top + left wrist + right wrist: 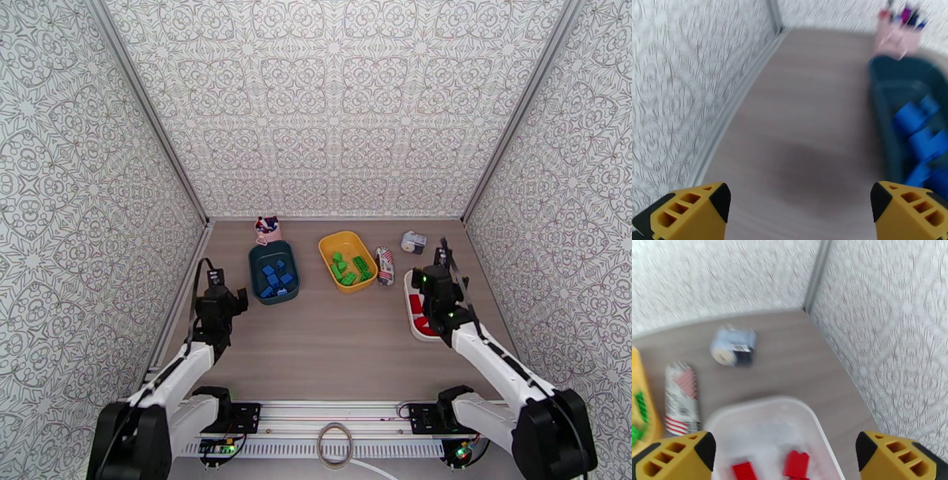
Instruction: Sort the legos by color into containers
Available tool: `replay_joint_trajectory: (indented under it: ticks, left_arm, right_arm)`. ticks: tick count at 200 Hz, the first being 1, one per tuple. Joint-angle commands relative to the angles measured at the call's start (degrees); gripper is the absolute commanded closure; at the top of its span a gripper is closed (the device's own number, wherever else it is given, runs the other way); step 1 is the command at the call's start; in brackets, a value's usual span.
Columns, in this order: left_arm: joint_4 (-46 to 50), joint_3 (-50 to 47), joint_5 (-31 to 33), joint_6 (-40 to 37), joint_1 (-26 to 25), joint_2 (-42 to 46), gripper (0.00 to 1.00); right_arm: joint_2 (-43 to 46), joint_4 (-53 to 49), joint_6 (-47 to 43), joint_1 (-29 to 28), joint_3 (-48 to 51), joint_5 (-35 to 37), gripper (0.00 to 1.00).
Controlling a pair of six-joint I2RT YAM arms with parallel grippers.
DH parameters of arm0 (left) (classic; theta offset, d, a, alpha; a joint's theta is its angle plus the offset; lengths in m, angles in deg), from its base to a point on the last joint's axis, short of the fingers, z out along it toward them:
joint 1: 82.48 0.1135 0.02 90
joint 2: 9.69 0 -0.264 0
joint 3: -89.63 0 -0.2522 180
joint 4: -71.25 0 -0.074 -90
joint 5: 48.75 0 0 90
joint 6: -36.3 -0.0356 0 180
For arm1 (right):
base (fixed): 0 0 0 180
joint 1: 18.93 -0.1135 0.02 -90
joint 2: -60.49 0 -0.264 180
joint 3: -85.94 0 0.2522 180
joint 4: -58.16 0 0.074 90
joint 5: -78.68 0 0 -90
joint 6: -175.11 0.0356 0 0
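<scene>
**Bricks lie in three bins by colour; both grippers wide and empty**

Taking the top view as a dial centred on the table [340,347], the teal bin [253,272] sits at about 10 o'clock with the blue bricks [276,278] heaped inside it. The yellow bin [347,235] is near 12 o'clock and holds the green bricks [350,268]. The white bin [408,296] lies at 3 o'clock, close to the right wall, with the red bricks [796,463] in it.

A pink cup of pens stands at the teal bin's 12 o'clock edge, just beside it. A patterned packet [385,266] lies between the yellow and white bins, and a small grey gadget [412,241] rests beyond it, near the back wall.

The left gripper [800,201] is at 9 o'clock, over bare wood just left of the teal bin, its jaws spread wide with nothing between them. The right gripper [786,449] hangs above the white bin at 3 o'clock, jaws likewise spread wide and empty, with the red bricks below the gap. Both wrist views are blurred, so finer detail of the bricks cannot be told.
</scene>
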Motion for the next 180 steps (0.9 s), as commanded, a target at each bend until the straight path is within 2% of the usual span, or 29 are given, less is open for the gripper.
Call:
replay_joint_trajectory:
  ticks: [1, 28, 63, 81, 89, 99, 117, 180]
  left_arm:
    - [-12.9, 0.2, -0.4, -2.2, 1.2, -3.7, 0.01]
    - [-26.9, -0.2, -5.1, -2.7, 2.5, -10.6, 0.01]
    - [-37.2, 1.6, -8.9, -4.3, 2.8, -21.4, 0.01]
    - [-43.2, 0.9, -7.4, -3.6, 3.4, -26.0, 0.01]
    - [-40.4, 1.4, -7.6, -3.0, 3.5, -25.3, 0.01]
    - [-41.1, 1.3, -8.1, -2.9, 3.8, -25.3, 0.01]
    - [-39.9, 1.8, -9.2, -2.0, 4.8, -25.2, 0.01]
    - [-40.2, 1.6, -9.9, -1.7, 5.2, -25.3, 0.01]
  right_arm:
    - [-2.1, 13.1, -1.5, 1.2, 4.0, -1.6, 0.01]
    - [-7.5, 25.0, -2.9, 2.2, 7.7, -3.8, 0.01]
    - [-14.1, 36.8, -6.5, 3.6, 8.1, -8.0, 0.01]
    - [-18.6, 42.6, -8.4, 4.6, 8.2, -10.8, 0.01]
    - [-20.7, 45.6, -8.5, 5.2, 8.3, -12.1, 0.01]
    - [-20.3, 40.1, -7.1, 6.3, 6.3, -13.9, 0.01]
    - [-20.9, 38.2, -6.3, 7.7, 5.1, -16.5, 0.01]
    - [-21.1, 37.7, -6.3, 8.5, 4.7, -18.2, 0.01]
